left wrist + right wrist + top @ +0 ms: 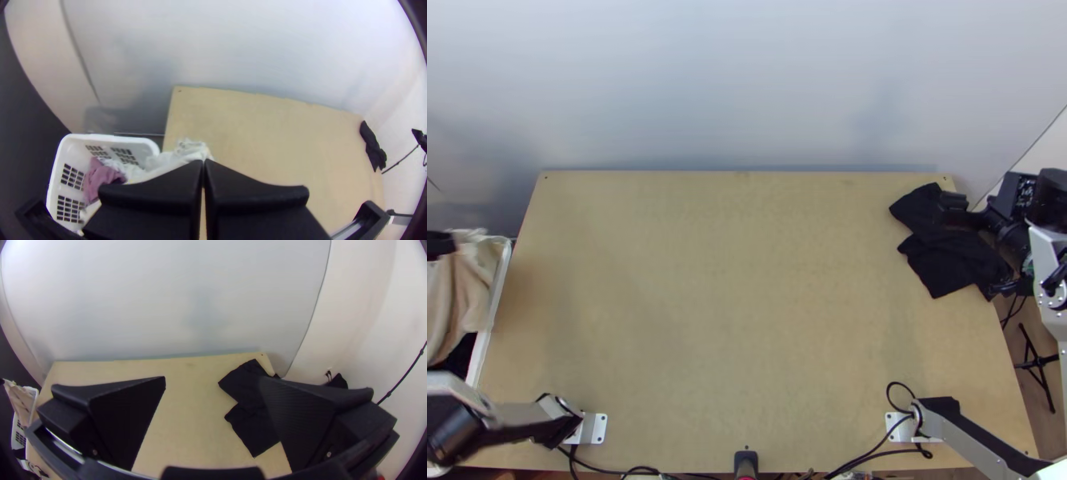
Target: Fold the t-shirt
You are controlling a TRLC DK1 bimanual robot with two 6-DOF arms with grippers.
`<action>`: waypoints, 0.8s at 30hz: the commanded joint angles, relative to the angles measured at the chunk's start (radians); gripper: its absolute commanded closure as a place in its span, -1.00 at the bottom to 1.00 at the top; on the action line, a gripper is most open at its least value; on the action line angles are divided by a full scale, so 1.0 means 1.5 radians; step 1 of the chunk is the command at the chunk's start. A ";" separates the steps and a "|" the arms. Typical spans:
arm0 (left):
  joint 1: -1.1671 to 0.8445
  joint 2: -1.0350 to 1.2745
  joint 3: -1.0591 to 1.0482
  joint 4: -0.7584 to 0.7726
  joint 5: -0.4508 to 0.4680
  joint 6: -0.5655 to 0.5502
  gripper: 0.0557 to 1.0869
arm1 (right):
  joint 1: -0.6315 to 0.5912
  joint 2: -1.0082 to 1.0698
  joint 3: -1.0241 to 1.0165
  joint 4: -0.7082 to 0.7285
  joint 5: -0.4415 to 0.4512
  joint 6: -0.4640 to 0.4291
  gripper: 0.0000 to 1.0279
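Note:
At the left edge in the top view, my left gripper (438, 245) is above the basket, with a beige cloth (477, 276) hanging bunched from it. The left wrist view has my left gripper (203, 163) shut at the top of this pale cloth (189, 153). A black cloth (947, 260), loosely bunched with uneven edges, lies at the table's back right. My right gripper (981, 244) stands open above that side. In the right wrist view, my right gripper (212, 380) has nothing between its fingers, and one finger partly covers the black cloth (253, 422).
A white basket (149, 144) with a mauve cloth (98, 178) and other cloths stands at the table's left side. The wooden table (739, 296) has bare surface across its middle. Black cables (875, 454) run along the near edge, and a black stand (1037, 360) is off the right side.

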 commanded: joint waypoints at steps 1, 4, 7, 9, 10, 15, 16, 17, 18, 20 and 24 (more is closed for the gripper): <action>-0.243 -0.153 -0.065 -0.026 0.010 -0.106 0.92 | -0.026 -0.037 -0.060 0.000 0.002 0.003 -0.90; -0.376 -0.177 -0.083 0.003 0.008 -0.195 0.92 | -0.054 -0.060 -0.103 -0.004 0.001 0.002 -0.90; -0.501 -0.183 -0.091 0.061 -0.016 -0.291 0.92 | -0.086 -0.088 -0.160 -0.005 -0.001 -0.011 -0.90; -0.574 -0.183 -0.103 0.113 -0.027 -0.351 0.92 | -0.103 -0.104 -0.193 -0.005 -0.001 -0.016 -0.90; -0.611 -0.181 -0.113 0.145 -0.028 -0.384 0.92 | -0.115 -0.111 -0.209 -0.005 -0.002 -0.023 -0.91; -0.823 -0.120 -0.146 0.251 -0.057 -0.444 0.91 | -0.158 -0.142 -0.264 -0.005 -0.010 -0.039 -0.91; -0.864 -0.100 -0.147 0.272 -0.065 -0.443 0.91 | -0.165 -0.149 -0.274 -0.005 -0.012 -0.041 -0.91; -0.902 -0.079 -0.149 0.292 -0.074 -0.441 0.91 | -0.172 -0.156 -0.283 -0.005 -0.015 -0.044 -0.91; -0.937 -0.058 -0.147 0.314 -0.085 -0.440 0.91 | -0.177 -0.161 -0.292 -0.005 -0.019 -0.044 -0.91; -0.991 -0.006 -0.131 0.354 -0.098 -0.439 0.91 | -0.189 -0.174 -0.301 -0.011 -0.025 -0.044 -0.91; -1.056 0.134 -0.021 0.387 -0.104 -0.443 0.91 | -0.224 -0.193 -0.295 -0.023 -0.027 -0.051 -0.91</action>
